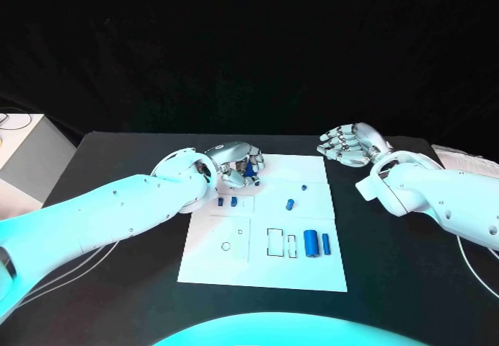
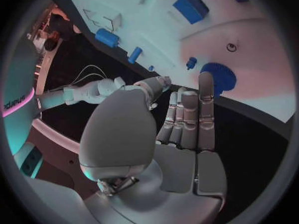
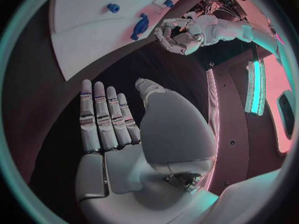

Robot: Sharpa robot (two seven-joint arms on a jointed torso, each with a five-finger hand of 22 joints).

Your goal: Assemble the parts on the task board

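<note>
The white task board [image 1: 260, 270] lies mid-table. My left hand [image 1: 237, 161] hovers over its far left corner, fingers [image 2: 206, 109] curved and part open, holding nothing. A blue gear [image 2: 218, 77] lies on the board just past the fingertips, also seen at the hand's edge as the gear [image 1: 249, 171]. My right hand [image 1: 352, 144] is off the board's far right corner above the black table, its fingers [image 3: 102, 117] stretched out and empty. Two blue cylinders [image 1: 311, 243] lie side by side on the board's near right part. Small blue pieces [image 1: 290, 205] sit near the middle.
Two small blue pieces [image 1: 234, 201] sit by my left wrist. Rectangular outlines [image 1: 275, 241] and a small ring [image 1: 226, 246] mark the board's near half. A white box [image 1: 26, 151] stands at the table's far left. Cables [image 1: 463, 155] lie at the far right.
</note>
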